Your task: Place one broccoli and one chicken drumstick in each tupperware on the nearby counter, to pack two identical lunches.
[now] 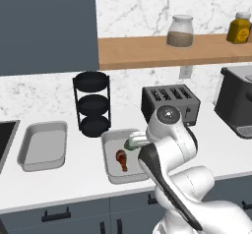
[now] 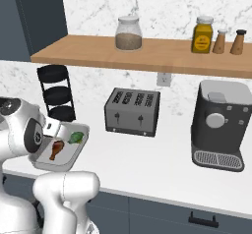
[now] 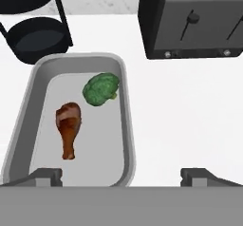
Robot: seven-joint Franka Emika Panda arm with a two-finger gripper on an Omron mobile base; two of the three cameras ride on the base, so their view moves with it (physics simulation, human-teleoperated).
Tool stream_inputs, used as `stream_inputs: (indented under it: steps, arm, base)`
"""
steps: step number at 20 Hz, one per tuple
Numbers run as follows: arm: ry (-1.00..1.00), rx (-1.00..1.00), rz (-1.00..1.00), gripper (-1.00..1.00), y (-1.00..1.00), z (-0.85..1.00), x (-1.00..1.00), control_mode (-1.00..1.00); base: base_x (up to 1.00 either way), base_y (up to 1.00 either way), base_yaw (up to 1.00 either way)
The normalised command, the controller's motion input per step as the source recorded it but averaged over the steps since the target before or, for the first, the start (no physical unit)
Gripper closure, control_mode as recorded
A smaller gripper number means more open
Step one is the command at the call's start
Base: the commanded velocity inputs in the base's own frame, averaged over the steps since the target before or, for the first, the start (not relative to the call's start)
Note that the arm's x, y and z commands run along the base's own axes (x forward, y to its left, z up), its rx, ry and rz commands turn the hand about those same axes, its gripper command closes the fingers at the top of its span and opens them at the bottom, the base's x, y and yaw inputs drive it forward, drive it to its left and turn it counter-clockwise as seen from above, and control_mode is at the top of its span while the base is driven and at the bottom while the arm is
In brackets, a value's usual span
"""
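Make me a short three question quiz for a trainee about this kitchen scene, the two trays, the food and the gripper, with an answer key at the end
1. True or false: the tupperware beside the toaster holds one chicken drumstick and one broccoli.
2. Which describes the other tupperware, nearer the sink?
A. It holds a drumstick only
B. It has no food in it
C. It holds two broccoli
3. Fill in: the gripper hangs over the filled tray with its jaws ____.

Key:
1. True. Both pieces lie apart inside that tray.
2. B. The left base view shows only its bare grey floor.
3. Open. The fingertips stand wide apart in the hand view, with nothing between them.
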Motion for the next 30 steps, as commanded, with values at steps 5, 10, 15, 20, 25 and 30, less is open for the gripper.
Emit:
stream_inputs:
  steps: [5,10,15,20,25,30]
  arm:
    - [0.00,0.01,0.00,-1.00,-0.17,0.04,-0.08,1.00]
    - [0.00,0.00,0.00,-1.00,0.00,0.00,0.00,1.00]
    - [0.00,0.00,0.00,-1.00,0.00,0.00,0.00,1.00]
    - [0.00,0.00,0.00,-1.00,0.00,0.00,0.00,1.00]
    - [0.00,0.00,0.00,-1.00,0.00,0.00,0.00,1.00]
    - [0.00,0.00,0.00,-1.00,0.00,0.00,0.00,1.00]
  base:
    - [-0.08,-0.40,0.00]
    - [-0.46,-0.94,-0.01]
    - [-0.88,-1.00,-0.11]
    - [-0.97,-0.75,-0.05]
    - [-0.33,-0.89,-0.11]
    - [-0.01,-1.00,-0.05]
